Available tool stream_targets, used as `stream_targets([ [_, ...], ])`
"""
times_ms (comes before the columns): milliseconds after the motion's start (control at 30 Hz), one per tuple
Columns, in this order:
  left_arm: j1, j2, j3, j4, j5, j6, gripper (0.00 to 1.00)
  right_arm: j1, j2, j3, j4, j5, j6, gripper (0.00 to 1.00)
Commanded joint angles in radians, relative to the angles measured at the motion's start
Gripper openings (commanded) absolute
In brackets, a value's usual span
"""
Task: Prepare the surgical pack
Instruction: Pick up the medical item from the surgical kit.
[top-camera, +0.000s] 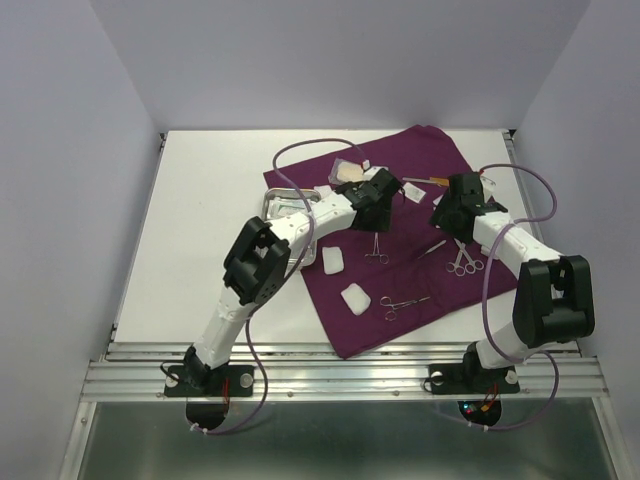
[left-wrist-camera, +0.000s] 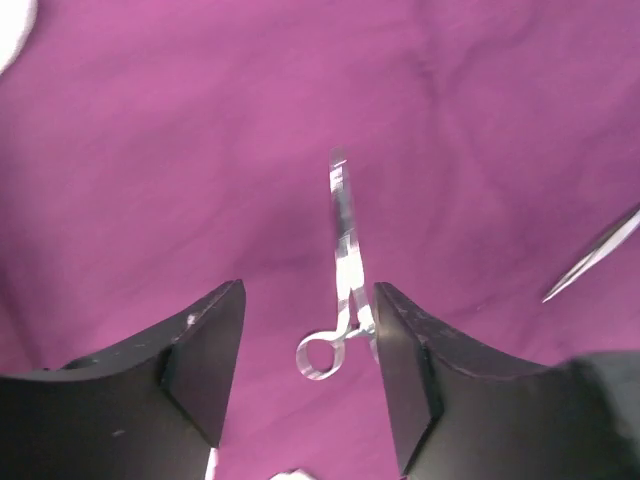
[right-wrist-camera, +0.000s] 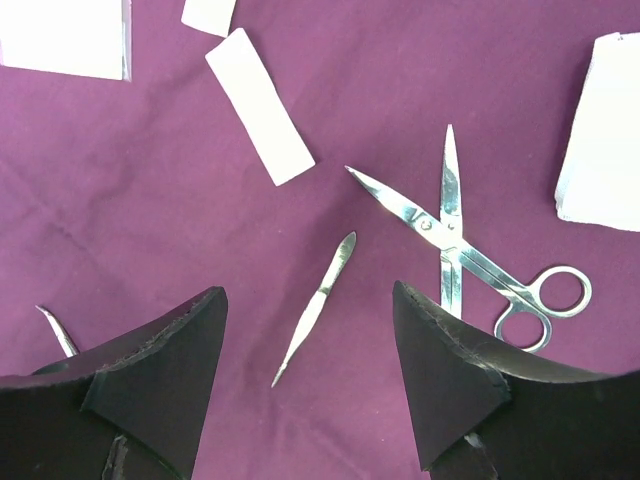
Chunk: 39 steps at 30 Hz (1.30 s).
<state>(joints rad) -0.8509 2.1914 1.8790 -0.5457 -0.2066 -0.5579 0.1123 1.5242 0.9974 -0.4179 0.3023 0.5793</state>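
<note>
Left gripper (left-wrist-camera: 310, 300) is wide open and holding nothing. The forceps (left-wrist-camera: 345, 250) lie on the purple cloth (left-wrist-camera: 150, 150) between its fingers, ring end nearest, tips pointing straight away. Right gripper (right-wrist-camera: 308, 295) gapes empty too, with the scissors (right-wrist-camera: 470, 255) just outside one finger, blades pointing away.

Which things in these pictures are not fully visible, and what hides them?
Top view: steel tray, partly under the left arm.
Left wrist view: forceps, one ring behind the left hand's finger; thin tool, cut by the right edge.
Right wrist view: curved tip, rest behind the right hand's finger; gauze, cut by the right edge.
</note>
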Motion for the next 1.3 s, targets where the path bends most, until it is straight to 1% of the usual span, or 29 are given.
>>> stream_targets([
  [0,-0.023,0.063,0.162,-0.082,-0.004,0.024,0.63,0.001,-0.029,-0.008,0.016,-0.003,-0.013,0.73],
  [67,-0.030,0.090,0.190,-0.092,-0.001,0.027,0.63,0.001,-0.027,-0.008,0.014,-0.014,-0.012,0.73],
  [233,-0.034,0.168,0.247,-0.126,0.007,0.021,0.56,0.001,-0.032,-0.013,0.018,-0.019,-0.015,0.73],
  [433,-0.042,0.212,0.255,-0.137,0.015,0.016,0.55,0.001,-0.044,-0.032,0.016,-0.015,-0.016,0.73],
  [500,-0.042,0.225,0.258,-0.140,0.018,0.016,0.52,0.001,-0.045,-0.036,0.018,-0.014,-0.015,0.73],
  [600,-0.046,0.254,0.278,-0.160,0.019,0.019,0.46,0.001,-0.045,-0.039,0.018,-0.017,-0.012,0.73],
  [667,-0.048,0.263,0.296,-0.178,0.009,0.024,0.37,0.001,-0.048,-0.040,0.019,-0.017,-0.010,0.73],
  [700,-0.054,0.258,0.304,-0.195,0.003,0.026,0.31,0.001,-0.048,-0.040,0.018,-0.017,-0.010,0.73],
  [733,-0.057,0.254,0.315,-0.201,-0.016,0.029,0.29,0.001,-0.050,-0.040,0.018,-0.015,-0.010,0.73],
  [800,-0.062,0.223,0.309,-0.203,-0.027,0.035,0.20,0.001,-0.049,-0.039,0.018,-0.012,-0.012,0.73],
  [833,-0.062,0.212,0.304,-0.201,-0.036,0.036,0.18,0.001,-0.048,-0.039,0.018,-0.011,-0.013,0.73],
  [967,-0.062,0.136,0.275,-0.191,-0.059,0.042,0.14,0.001,-0.048,-0.036,0.018,-0.014,-0.012,0.73],
  [1267,-0.059,-0.038,0.206,-0.155,-0.120,0.101,0.13,0.001,-0.048,-0.034,0.024,-0.025,-0.016,0.73],
])
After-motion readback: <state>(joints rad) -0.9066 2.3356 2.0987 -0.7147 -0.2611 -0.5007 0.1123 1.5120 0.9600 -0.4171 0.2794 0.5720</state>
